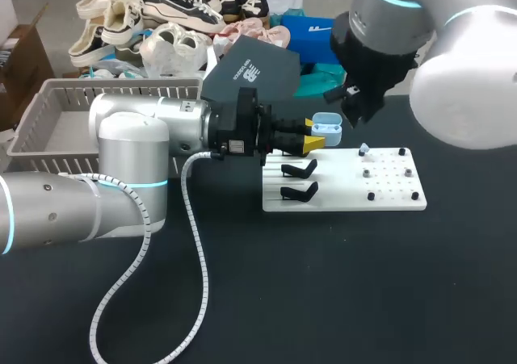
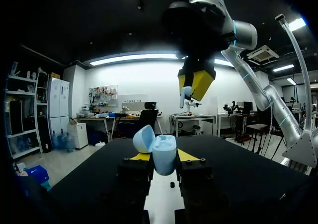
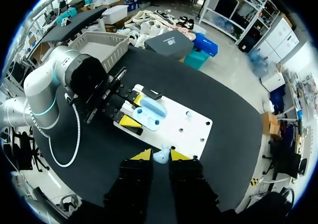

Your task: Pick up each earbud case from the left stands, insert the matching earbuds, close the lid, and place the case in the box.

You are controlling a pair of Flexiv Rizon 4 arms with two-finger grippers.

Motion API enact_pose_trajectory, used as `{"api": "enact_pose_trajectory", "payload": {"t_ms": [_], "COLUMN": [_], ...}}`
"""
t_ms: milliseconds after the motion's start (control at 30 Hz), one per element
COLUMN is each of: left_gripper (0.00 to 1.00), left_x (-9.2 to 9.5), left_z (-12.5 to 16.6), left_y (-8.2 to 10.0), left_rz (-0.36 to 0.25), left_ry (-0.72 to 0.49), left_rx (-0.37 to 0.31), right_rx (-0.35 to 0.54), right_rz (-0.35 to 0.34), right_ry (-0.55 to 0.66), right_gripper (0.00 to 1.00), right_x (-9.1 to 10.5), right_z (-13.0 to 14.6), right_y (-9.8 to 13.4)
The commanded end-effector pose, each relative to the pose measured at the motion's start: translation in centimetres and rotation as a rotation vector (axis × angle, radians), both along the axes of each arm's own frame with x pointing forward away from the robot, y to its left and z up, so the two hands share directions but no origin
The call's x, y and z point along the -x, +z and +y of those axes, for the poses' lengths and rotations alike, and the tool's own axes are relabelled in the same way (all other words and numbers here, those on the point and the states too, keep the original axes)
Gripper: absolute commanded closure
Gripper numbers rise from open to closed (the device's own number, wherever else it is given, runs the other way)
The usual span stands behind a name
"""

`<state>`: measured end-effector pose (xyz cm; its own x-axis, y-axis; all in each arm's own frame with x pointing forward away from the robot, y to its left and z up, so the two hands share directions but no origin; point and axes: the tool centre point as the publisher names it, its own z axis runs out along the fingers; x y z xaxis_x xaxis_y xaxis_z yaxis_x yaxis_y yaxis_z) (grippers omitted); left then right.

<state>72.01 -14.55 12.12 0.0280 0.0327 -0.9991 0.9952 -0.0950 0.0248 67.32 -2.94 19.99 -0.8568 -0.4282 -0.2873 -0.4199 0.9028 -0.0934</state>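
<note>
1. At far left sits the grey slatted plastic basket [image 1: 48, 110], well apart from both grippers.
2. The left gripper [image 1: 313, 134] is clamped on the light-blue plastic earbud case [image 1: 327, 124]. It holds the case over the rear edge of the white stand board [image 1: 388, 198], lid hinged open and cavity facing up.
3. The right gripper [image 1: 353, 106] pinches a small pale earbud [image 3: 161, 157] above the case and slightly to its right. Seating it likely calls for a short shift left, then a straight descent into the cavity.
</note>
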Motion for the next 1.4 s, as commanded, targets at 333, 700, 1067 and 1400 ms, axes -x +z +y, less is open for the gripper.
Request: {"api": "enact_pose_trajectory", "payload": {"t_ms": [333, 700, 1067, 1400], "left_gripper": [1.00, 1.00, 1.00, 1.00], "left_x": [-0.1, -0.1, -0.1, -0.1], "left_z": [0.0, 0.0, 0.0, 0.0], "left_y": [0.0, 0.0, 0.0, 0.0], "left_rz": [0.000, 0.000, 0.000, 0.000], "left_ry": [-0.002, -0.002, -0.002, -0.002], "left_rx": [-0.001, -0.001, -0.001, -0.001], "right_rx": [-0.002, 0.106, 0.021, -0.001], "right_rz": [0.003, 0.000, 0.102, 0.114], "right_ry": [0.000, -0.291, -0.452, -0.447], "right_gripper": [1.00, 1.00, 1.00, 1.00], "right_x": [0.0, -1.4, -1.0, -0.4], "right_z": [-0.3, 0.1, -0.7, -0.8], "right_y": [0.2, -0.2, -1.0, -0.8]}}
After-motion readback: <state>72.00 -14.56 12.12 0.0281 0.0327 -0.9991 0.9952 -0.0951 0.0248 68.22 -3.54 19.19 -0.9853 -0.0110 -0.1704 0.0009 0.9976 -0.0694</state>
